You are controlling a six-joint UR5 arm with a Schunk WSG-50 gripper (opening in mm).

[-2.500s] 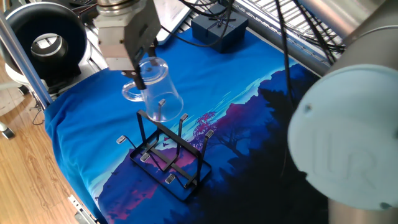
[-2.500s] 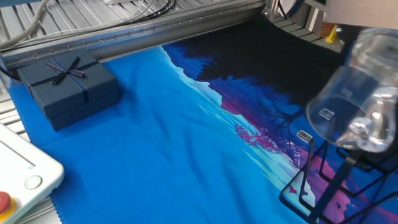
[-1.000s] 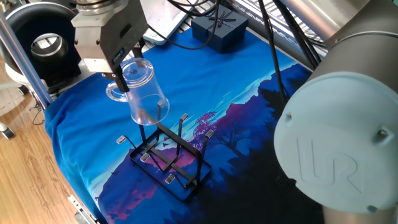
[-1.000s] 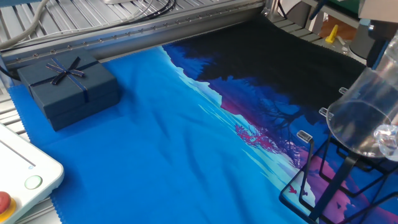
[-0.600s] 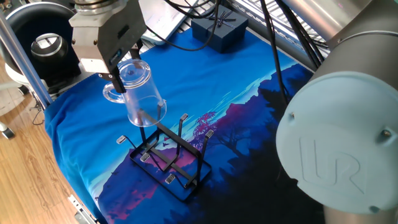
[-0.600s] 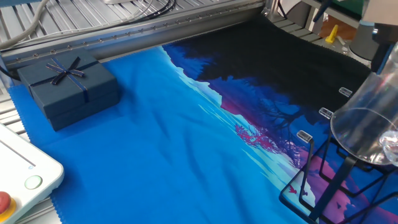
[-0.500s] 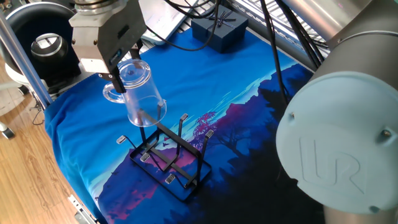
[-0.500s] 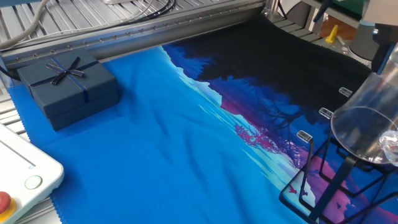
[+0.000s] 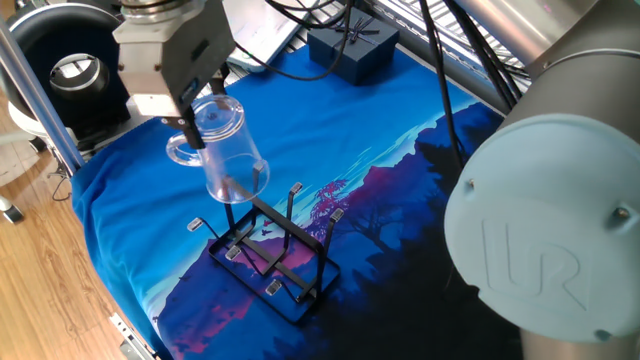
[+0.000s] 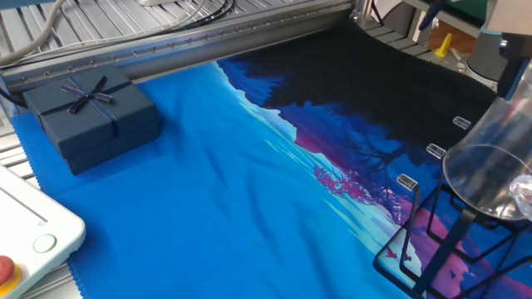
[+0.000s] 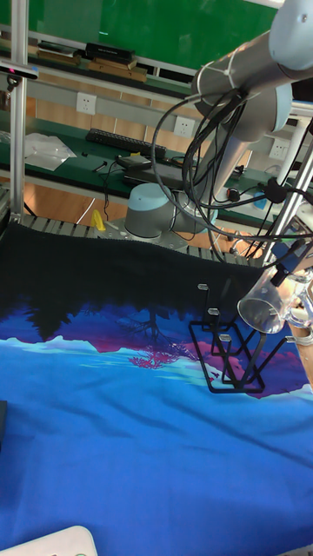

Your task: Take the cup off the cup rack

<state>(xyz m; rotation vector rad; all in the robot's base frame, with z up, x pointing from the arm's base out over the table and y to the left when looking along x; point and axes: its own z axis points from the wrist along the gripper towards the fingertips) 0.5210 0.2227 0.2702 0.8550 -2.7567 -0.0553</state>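
Observation:
A clear cup (image 9: 226,150) hangs tilted, base up and mouth down, with my gripper (image 9: 198,120) shut on its upper end beside the loop handle (image 9: 181,153). Its mouth sits just above the top left prong of the black cup rack (image 9: 272,252), which stands on the blue cloth. I cannot tell whether a prong tip is still inside the mouth. In the other fixed view the cup (image 10: 490,166) fills the right edge above the cup rack (image 10: 440,245). The tall fixed view shows the cup (image 11: 268,309) at the upper right of the cup rack (image 11: 228,358).
A dark blue gift box (image 9: 351,44) lies at the far side of the cloth, also seen as a gift box (image 10: 90,116). A white control box with buttons (image 10: 33,237) sits at one corner. The arm's large grey joint (image 9: 545,240) blocks the right side. Cables hang overhead.
Over 2.5 s the gripper carried the cup up and to the left, away from the rack's prongs. In the last half second nothing visibly moved.

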